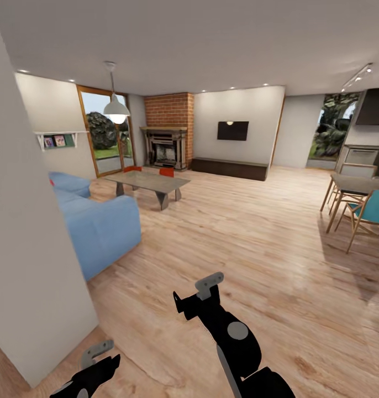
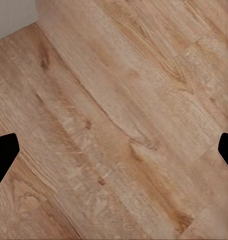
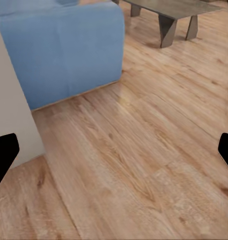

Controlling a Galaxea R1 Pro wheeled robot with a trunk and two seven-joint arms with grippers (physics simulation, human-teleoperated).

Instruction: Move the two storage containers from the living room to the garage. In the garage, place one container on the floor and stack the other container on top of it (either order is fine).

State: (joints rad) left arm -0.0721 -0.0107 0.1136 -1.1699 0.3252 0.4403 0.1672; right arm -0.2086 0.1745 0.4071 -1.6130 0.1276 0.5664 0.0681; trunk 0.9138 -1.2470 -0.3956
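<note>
Both black hands, left hand [image 2: 114,150] and right hand [image 3: 114,150], spread empty over grained wood planks [image 1: 256,249]; two orange-red containers [image 1: 149,171] behind the table

My view into the living room.
Sofa [image 1: 98,221] left, table [image 1: 148,181] behind it, fireplace [image 1: 165,146] beyond; containers [image 1: 166,172] behind the table; chairs [image 1: 372,213] right.

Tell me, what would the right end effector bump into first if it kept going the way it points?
Probably the light wood plank floor ahead of it. The blue sofa lies farther on to one side, though depth is hard to judge.
</note>
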